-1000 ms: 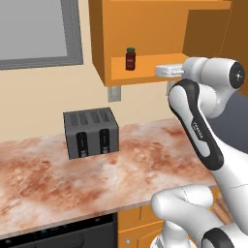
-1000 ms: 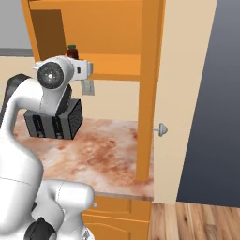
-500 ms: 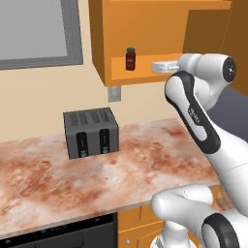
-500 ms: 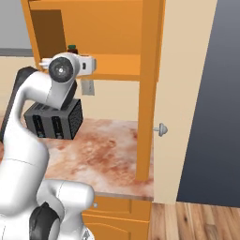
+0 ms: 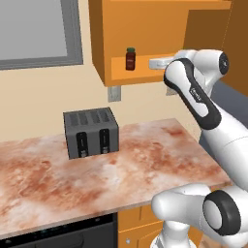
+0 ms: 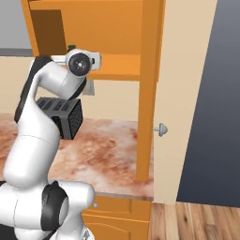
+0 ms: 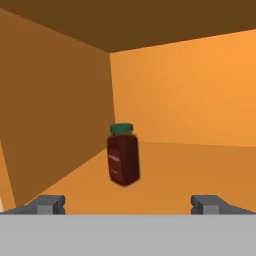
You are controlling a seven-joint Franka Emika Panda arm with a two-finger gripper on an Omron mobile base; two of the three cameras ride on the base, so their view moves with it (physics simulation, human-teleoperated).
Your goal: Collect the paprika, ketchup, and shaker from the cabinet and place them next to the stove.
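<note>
I am reaching into the cabinet (image 5: 145,34) for the paprika (image 7: 123,155), which stands upright on the shelf near the side wall. My gripper (image 7: 129,204) is spread wide, well short of it. Next I should advance and centre on the jar. A toaster (image 5: 91,131) sits on the bench (image 5: 145,160) below; nothing blocks the approach.

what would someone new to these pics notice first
Most striking is the small dark-red paprika jar with its green lid, standing alone and upright on the shelf of the orange cabinet, near its left wall. The white arm reaches up to that shelf, its claw open and aimed at the jar but apart from it. Below, a dark toaster sits on the mottled reddish counter against the wall.
</note>
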